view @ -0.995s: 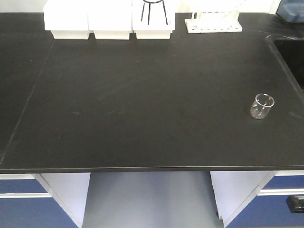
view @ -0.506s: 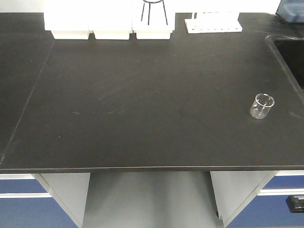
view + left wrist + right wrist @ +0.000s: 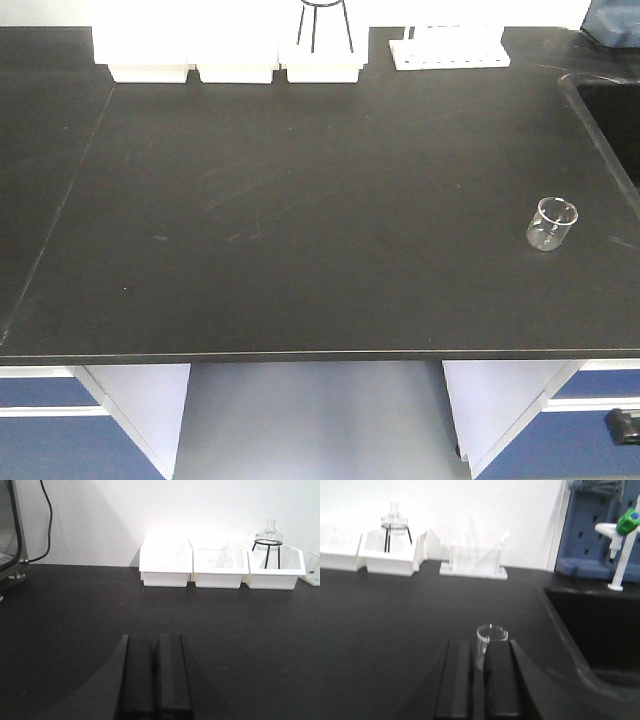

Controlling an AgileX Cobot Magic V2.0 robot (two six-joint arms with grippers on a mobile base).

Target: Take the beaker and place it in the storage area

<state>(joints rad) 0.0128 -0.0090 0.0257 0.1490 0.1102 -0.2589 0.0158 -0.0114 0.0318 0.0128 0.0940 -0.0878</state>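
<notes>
Black desk fills the front view. Clear glass beaker stands upright near the right edge, just in front of the sink, which is cut into the right side. Beaker is apart from everything else. Three white boxes sit in a row along the back edge. A black tripod stand is on the rightmost box. White rack is just right of the boxes, also at the back edge. Blue object at the back right corner, cropped, can't tell what it is. Only a black piece of the right arm shows in this view, at the lower right edge.

Left wrist view: left hand hangs low over bare desk, fingers pressed together, nothing between them. The three white boxes are ahead against the white wall. A glass flask sits on the tripod over the rightmost box. Black cable hangs at the upper left.

Right wrist view, a bit blurred: right hand has its fingers drawn together with only a thin slit between, holding nothing. The beaker stands on the desk beyond the fingertips, roughly in line with them, not touched. Sink is to the right, with a blue pegboard and a white tap with a green top behind it. Rack and flask are at the back edge.
</notes>
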